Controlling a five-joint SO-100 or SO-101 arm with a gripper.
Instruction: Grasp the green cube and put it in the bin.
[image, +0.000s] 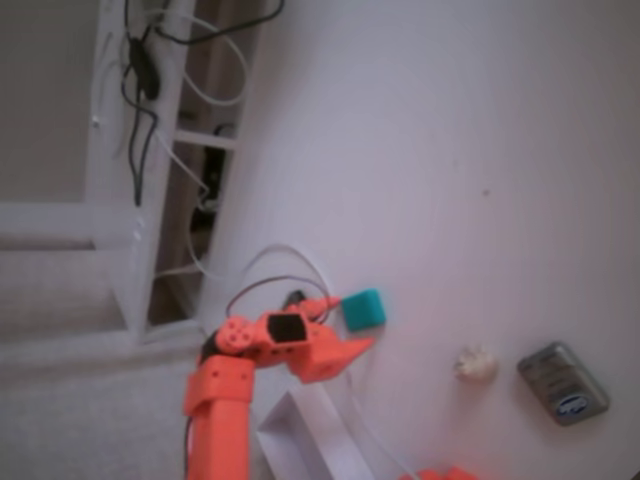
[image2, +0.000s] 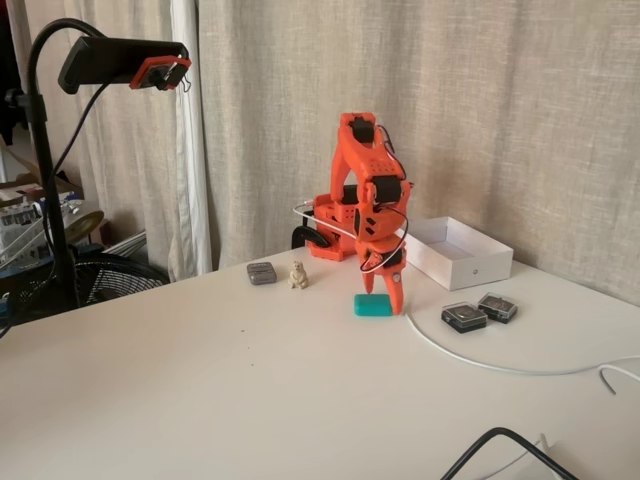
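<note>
Teal-green and matte, the green cube (image2: 374, 305) is sitting on the table (image2: 230, 390) just beside my gripper (image2: 392, 297) — I am holding nothing, though my jaws are well open and closing.

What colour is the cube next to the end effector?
Teal-green, plain matte; the cube shows best in a fixed view, on the table beside the end effector.

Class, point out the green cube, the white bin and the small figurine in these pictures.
green cube (image2: 373, 305): a fixed view, front face.
bin (image2: 478, 267): a fixed view, near outer wall.
figurine (image: 475, 363): a fixed view, its body.
</note>
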